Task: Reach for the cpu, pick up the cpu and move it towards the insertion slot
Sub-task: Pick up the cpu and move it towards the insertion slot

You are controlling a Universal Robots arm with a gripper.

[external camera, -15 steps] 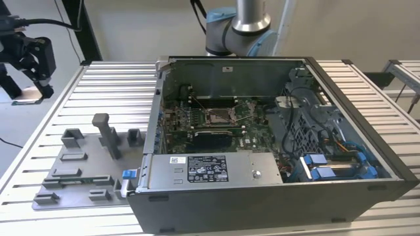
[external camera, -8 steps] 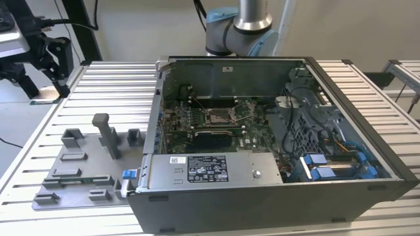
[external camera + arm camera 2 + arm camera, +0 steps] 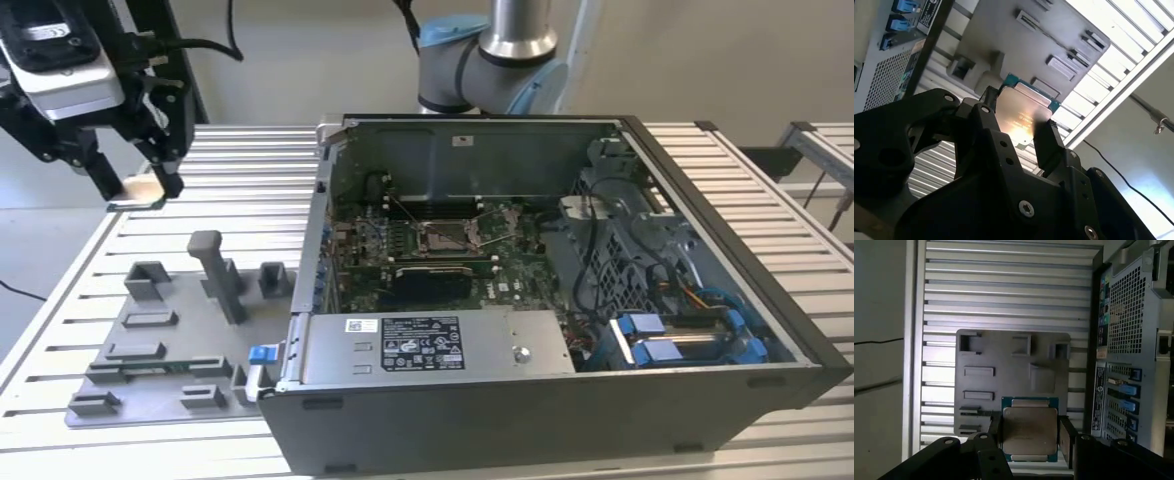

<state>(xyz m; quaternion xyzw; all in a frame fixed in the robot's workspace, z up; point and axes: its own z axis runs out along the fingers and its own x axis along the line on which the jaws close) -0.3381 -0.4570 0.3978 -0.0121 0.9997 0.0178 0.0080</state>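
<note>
My black gripper [image 3: 135,188] hangs high over the slatted table at the exterior view's left, above the far end of the grey fixture plate [image 3: 167,345]. It is shut on the cpu [image 3: 138,186], a thin tan square held flat between the two fingers. Both wrist views show the cpu [image 3: 1023,111] [image 3: 1030,427] with its silvery face and green edge, clamped at two opposite sides by the gripper [image 3: 1018,127] [image 3: 1030,436]. The insertion slot [image 3: 445,237], a metal-framed socket on the green board, lies inside the open computer case, well off to the exterior view's right of the gripper.
The open computer case [image 3: 561,410] fills the exterior view's right, with a labelled silver box [image 3: 427,347] along its near wall. The fixture plate [image 3: 1014,355] carries several grey blocks and one tall post [image 3: 214,270]. The arm's base [image 3: 487,55] stands behind the case.
</note>
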